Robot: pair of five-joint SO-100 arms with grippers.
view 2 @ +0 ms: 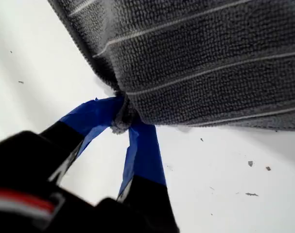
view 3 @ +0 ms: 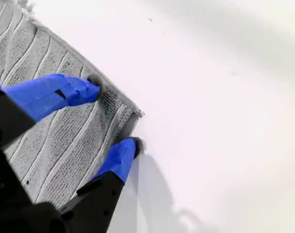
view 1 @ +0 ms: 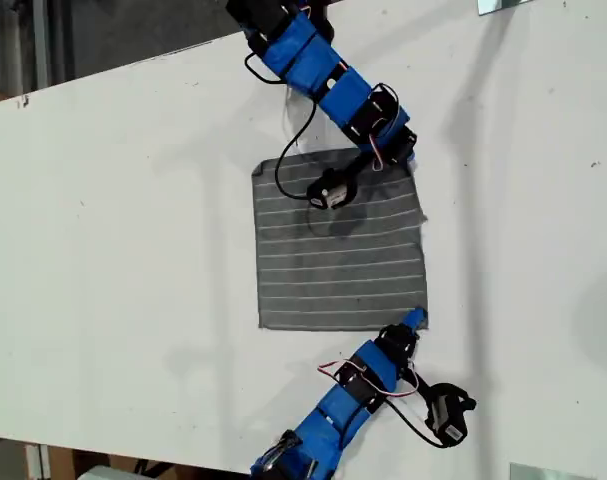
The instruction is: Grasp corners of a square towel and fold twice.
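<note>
The grey striped towel lies flat on the white table. My first gripper comes in from the exterior view's bottom and is shut on the towel's lower right corner, with the cloth bunched and slightly raised there. My second gripper reaches in from the exterior view's top and stands open over the upper right corner. One of its blue fingers rests on the cloth; the other sits at the hem beside the table.
Both arms carry loose black cables; the second arm's hangs over the towel's upper edge. The second arm's wrist camera hovers above the cloth. Small metal plates sit at the exterior view's right corners. The table's far edge runs diagonally at the upper left.
</note>
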